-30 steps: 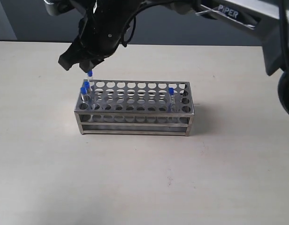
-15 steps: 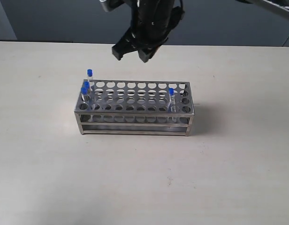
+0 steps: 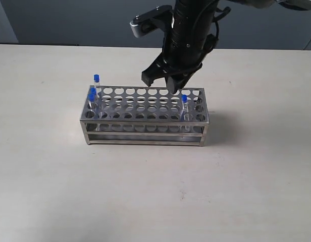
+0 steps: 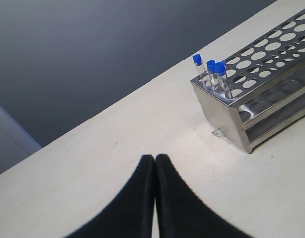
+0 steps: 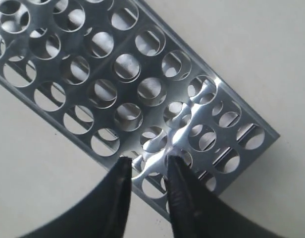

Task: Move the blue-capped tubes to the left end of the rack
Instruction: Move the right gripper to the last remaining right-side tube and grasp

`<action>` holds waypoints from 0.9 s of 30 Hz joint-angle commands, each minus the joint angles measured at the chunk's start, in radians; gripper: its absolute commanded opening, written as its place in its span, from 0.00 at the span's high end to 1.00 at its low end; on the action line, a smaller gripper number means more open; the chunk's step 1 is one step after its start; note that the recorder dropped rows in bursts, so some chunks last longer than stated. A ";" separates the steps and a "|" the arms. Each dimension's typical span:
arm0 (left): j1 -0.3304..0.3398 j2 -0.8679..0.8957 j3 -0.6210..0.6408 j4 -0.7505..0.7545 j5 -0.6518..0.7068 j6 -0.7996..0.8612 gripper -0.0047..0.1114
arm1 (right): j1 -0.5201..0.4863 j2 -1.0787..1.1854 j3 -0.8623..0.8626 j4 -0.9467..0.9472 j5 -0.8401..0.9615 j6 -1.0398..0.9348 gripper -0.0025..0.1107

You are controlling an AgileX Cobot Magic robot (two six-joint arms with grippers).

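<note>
The shiny steel rack (image 3: 145,119) stands mid-table. Three blue-capped tubes (image 3: 92,92) sit in holes at its left end, also seen in the left wrist view as blue-capped tubes (image 4: 212,67) at the rack's (image 4: 271,84) corner. A fourth tube (image 3: 184,99) stands near the right end. My right gripper (image 3: 162,84) hangs open just above the rack's right half, up and left of that tube, with nothing between its fingers. In the right wrist view my right gripper (image 5: 147,164) is over the rack's (image 5: 118,64) holes, no blue cap showing. My left gripper (image 4: 155,158) is shut and empty, away from the rack.
The pale tabletop (image 3: 236,191) spreads around the rack on all sides. A dark wall runs along the table's far edge (image 3: 44,44). The right arm reaches in from the upper right, above the back of the table.
My right gripper has left the tube at the rack's left end, swung right and come down over the rack's right half. Its jaws stand wider than before.
</note>
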 commanded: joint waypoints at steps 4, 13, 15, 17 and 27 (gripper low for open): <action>-0.004 0.003 -0.005 0.001 -0.007 -0.005 0.95 | -0.002 -0.013 0.005 -0.064 -0.004 0.022 0.54; -0.004 0.003 -0.005 0.001 -0.007 -0.005 0.95 | -0.017 0.004 0.124 -0.093 -0.015 0.033 0.58; -0.004 0.003 -0.005 0.001 -0.007 -0.005 0.95 | -0.017 0.009 0.124 -0.093 -0.043 0.033 0.66; -0.004 0.003 -0.005 0.001 -0.007 -0.005 0.95 | -0.017 0.017 0.124 -0.081 -0.059 0.033 0.80; -0.004 0.003 -0.005 -0.004 -0.004 -0.005 0.95 | -0.013 -0.004 0.124 -0.076 -0.078 0.033 0.99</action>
